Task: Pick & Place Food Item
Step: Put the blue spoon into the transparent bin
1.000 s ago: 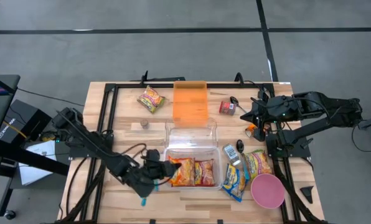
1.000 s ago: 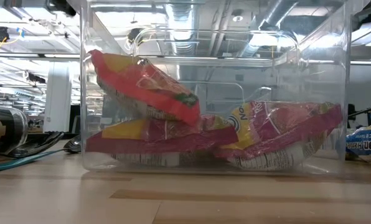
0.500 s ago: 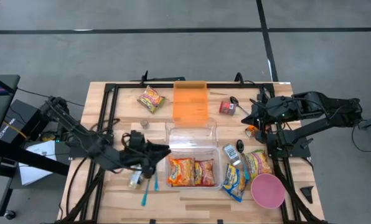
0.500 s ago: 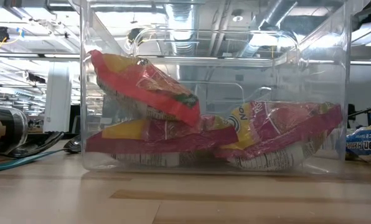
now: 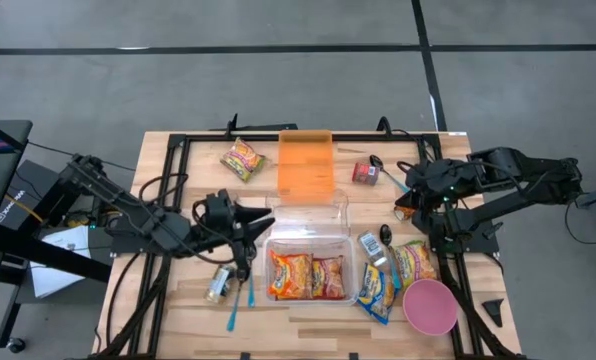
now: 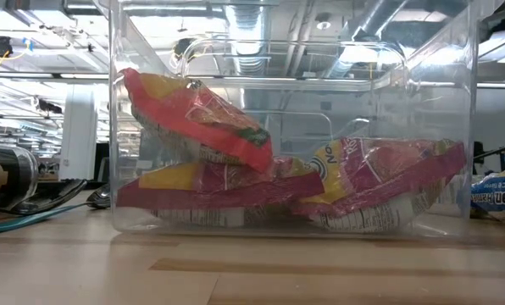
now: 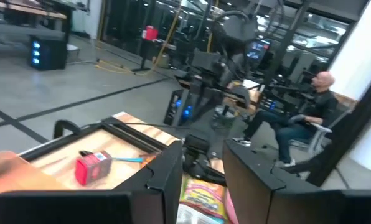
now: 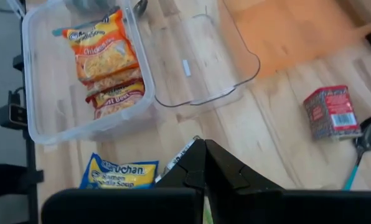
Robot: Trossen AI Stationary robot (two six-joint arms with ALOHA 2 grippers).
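**Left claw empty beside the bin, loose packet beyond it**

High view: the left gripper hangs just beside the left wall of the clear bin. Noodle packets already lie inside the bin. A loose packet sits well apart from the claw, toward the table's far edge, next to the orange lid. Its long axis runs askew to the table edges. The left arm looks clearly nearer to it. The right gripper waits over the right side.

Low view: neither claw shows. Through the bin wall, one bagged packet leans tilted on two lying flatter.

Left wrist view: the dark fingers stand apart with nothing between them, so I judge this claw free for the next pick.

Right wrist view: the jaws are pressed together and hold nothing. A blue ramen packet lies near the bin.
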